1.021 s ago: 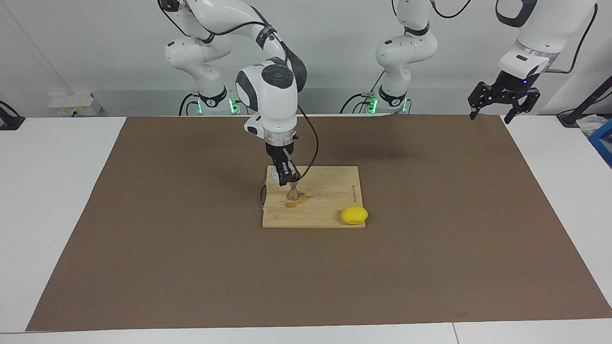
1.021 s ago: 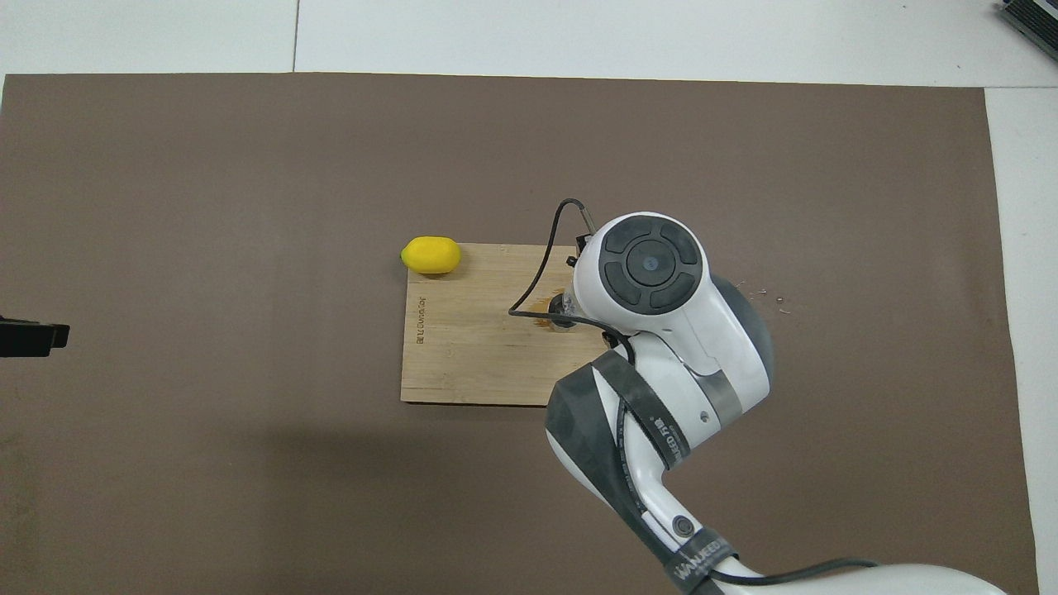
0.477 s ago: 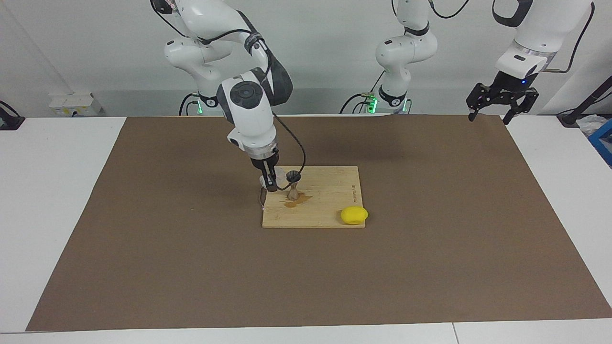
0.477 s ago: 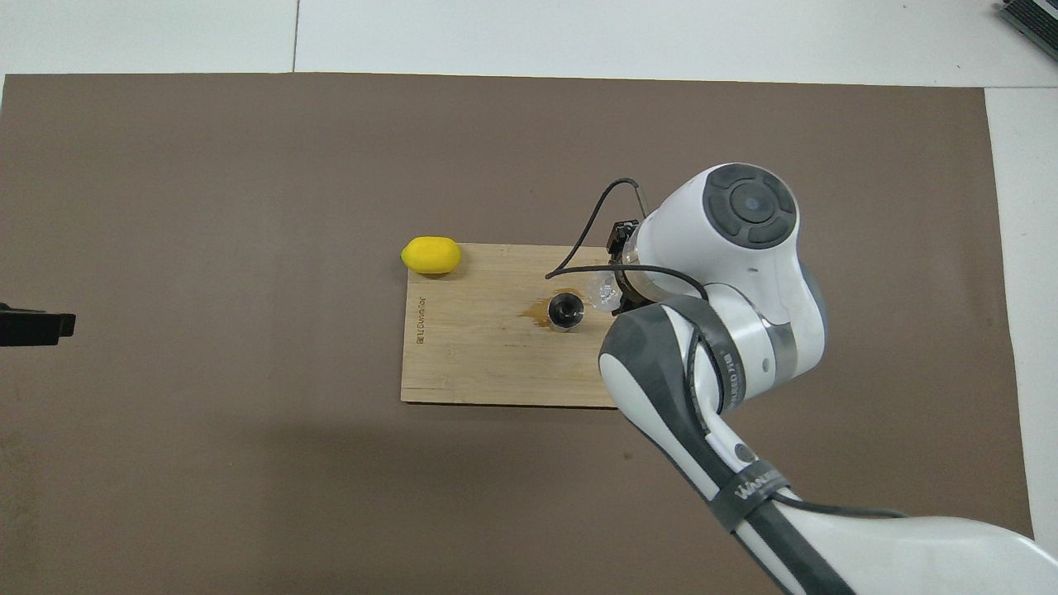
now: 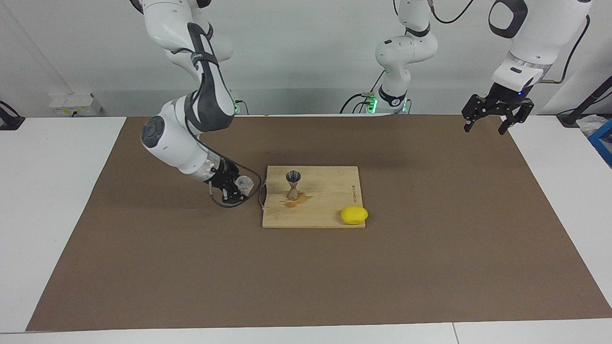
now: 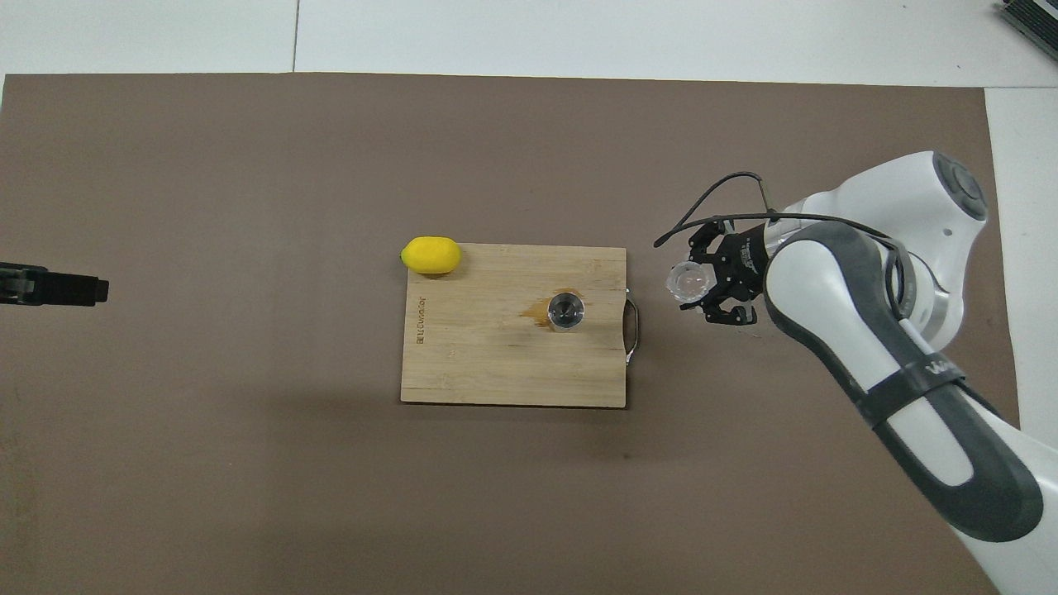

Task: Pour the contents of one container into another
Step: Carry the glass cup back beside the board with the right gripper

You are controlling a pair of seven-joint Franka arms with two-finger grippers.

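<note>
Glass tumbler (image 5: 245, 183), small and clear, is clamped between the fingers of the right gripper (image 5: 237, 187), which is closed on it and holds it low over the brown mat (image 5: 430, 239), just off the handle edge of a wooden cutting board (image 5: 325, 210), toward the right arm's end of the counter (image 5: 48, 191). The overhead view shows the same tumbler (image 6: 690, 282) beside the board's metal handle (image 6: 634, 329), apart from it, with its round mouth turned toward the camera. A silver hourglass-shaped jigger (image 5: 293, 184) stands upright on the board, about midway between its near and far edges and toward the right arm's end. A patch of amber liquid (image 5: 296, 201) lies on the wood at the jigger's foot, touching it. A yellow lemon (image 5: 354, 215) rests at the board's corner farther from the robots, toward the left arm's end, partly on the wood and partly over its edge. The left arm waits with its left gripper (image 5: 494, 114) raised in the air, fingers spread open and holding nothing, over the mat's edge at the left arm's end.
</note>
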